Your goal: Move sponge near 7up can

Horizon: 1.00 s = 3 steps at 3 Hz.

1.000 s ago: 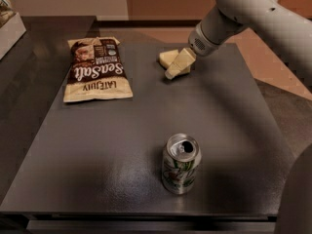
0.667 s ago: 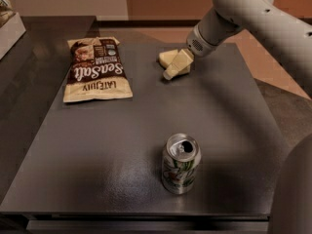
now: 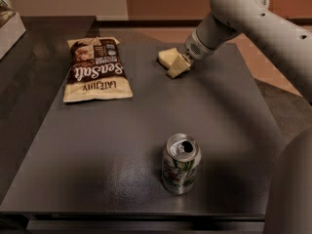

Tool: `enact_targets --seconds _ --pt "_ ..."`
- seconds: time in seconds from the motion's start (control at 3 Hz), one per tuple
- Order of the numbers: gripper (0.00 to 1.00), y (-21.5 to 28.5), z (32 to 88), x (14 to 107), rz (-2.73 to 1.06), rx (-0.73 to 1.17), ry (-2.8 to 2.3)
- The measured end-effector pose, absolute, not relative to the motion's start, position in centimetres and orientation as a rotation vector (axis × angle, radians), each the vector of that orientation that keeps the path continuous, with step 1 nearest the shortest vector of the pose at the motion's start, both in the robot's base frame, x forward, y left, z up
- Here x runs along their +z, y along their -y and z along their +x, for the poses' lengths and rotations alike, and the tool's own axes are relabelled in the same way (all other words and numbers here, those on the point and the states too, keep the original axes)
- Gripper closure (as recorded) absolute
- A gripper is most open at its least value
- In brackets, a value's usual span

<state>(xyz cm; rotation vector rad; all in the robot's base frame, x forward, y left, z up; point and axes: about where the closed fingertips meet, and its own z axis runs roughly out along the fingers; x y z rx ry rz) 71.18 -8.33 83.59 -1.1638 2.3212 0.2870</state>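
Observation:
The pale yellow sponge lies on the dark table at the far side, right of centre. My gripper reaches down from the upper right on a white arm and sits right at the sponge's right side, touching or overlapping it. The silver 7up can with green markings stands upright near the table's front edge, well apart from the sponge and the gripper.
A brown-and-cream chip bag lies flat at the far left of the table. A white box edge shows at the far left on a neighbouring surface. My own body fills the lower right.
The arm has shifted very slightly. The gripper stays at the sponge, and the sponge, can and bag have not visibly moved.

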Motion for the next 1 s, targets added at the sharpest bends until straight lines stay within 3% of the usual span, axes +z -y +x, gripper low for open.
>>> enact_targets --seconds 0.33,0.67,1.0 --pt "0.83 8.1 71.0 83.5 -1.173 0.297 -2.321" --pt "1.00 9.1 69.0 85.6 -1.178 0.292 -2.288" --pt "1.00 10.9 65.6 88.7 -1.198 0.284 -2.238"
